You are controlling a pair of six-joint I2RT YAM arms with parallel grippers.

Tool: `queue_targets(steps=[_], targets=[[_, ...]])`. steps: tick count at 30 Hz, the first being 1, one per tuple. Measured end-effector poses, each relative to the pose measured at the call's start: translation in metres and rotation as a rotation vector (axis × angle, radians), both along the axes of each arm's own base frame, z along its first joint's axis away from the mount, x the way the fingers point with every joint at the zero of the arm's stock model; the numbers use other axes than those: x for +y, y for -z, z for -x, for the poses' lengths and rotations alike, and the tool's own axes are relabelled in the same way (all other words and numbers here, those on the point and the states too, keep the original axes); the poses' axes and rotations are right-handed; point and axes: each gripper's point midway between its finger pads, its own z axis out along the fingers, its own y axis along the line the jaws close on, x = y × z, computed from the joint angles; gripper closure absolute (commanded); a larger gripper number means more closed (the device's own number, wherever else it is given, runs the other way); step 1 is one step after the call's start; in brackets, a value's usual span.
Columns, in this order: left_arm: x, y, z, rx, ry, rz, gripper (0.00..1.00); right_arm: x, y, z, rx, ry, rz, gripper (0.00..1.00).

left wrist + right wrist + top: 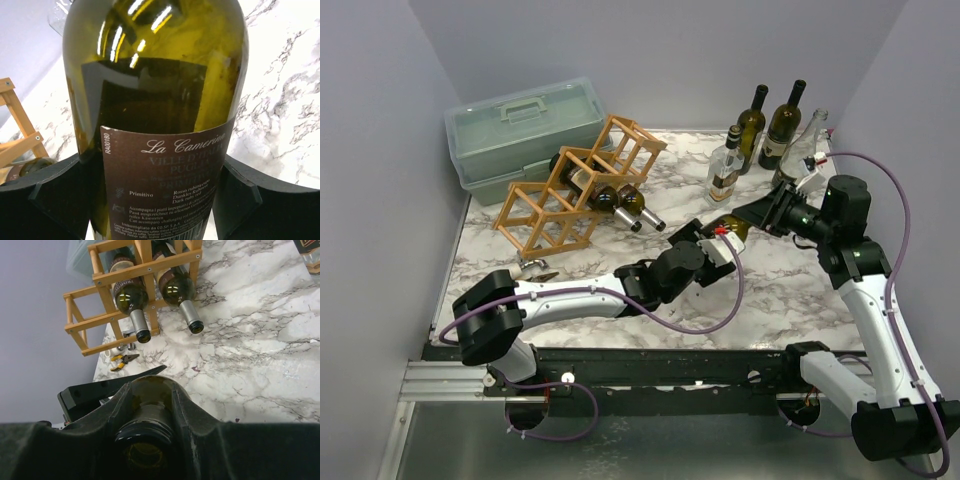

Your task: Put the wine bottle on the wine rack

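Observation:
A dark green wine bottle [732,230] with a brown label [165,185] is held tilted, neck up, between both arms, above the marble table right of centre. My left gripper [713,243] is shut on its body, with a finger [45,195] on each side of the label. My right gripper [762,213] is shut on the neck [147,415], and the bottle's open mouth faces that camera. The wooden lattice wine rack [580,185] stands at the back left and holds two bottles [131,297], necks pointing towards me. It also shows in the right wrist view [145,267].
A pale green plastic toolbox [525,130] sits behind the rack. Several upright bottles [782,125] stand at the back right, close behind my right gripper. Yellow-handled pliers [124,360] and small metal parts lie near the left table edge, in front of the rack.

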Motion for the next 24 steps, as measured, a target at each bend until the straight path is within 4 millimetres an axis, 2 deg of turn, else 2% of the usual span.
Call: queue_targets(steps=[1,2,6,8,14,19,24], targets=[[0.000,-0.001,0.000,-0.008,0.003,-0.009,0.99,0.000,0.000,0.000,-0.002,0.000,0.001,0.99],[0.001,-0.001,-0.001,-0.018,0.007,-0.022,1.00,0.000,0.000,0.000,-0.004,-0.002,0.002,0.96],[0.000,0.000,0.001,-0.039,0.028,-0.053,1.00,0.000,0.003,0.003,-0.004,-0.020,0.025,0.78],[0.000,-0.001,0.004,-0.042,0.035,-0.059,1.00,-0.001,0.004,0.005,0.000,-0.029,0.042,0.65],[0.007,-0.004,0.008,-0.090,0.062,-0.132,1.00,-0.004,-0.004,0.015,-0.025,-0.069,0.117,0.36],[0.012,-0.005,0.012,-0.143,0.086,-0.212,1.00,-0.008,-0.013,0.025,-0.047,-0.097,0.180,0.23],[0.017,-0.014,0.013,-0.186,0.093,-0.246,1.00,-0.013,-0.026,0.030,-0.081,-0.098,0.221,0.19]])
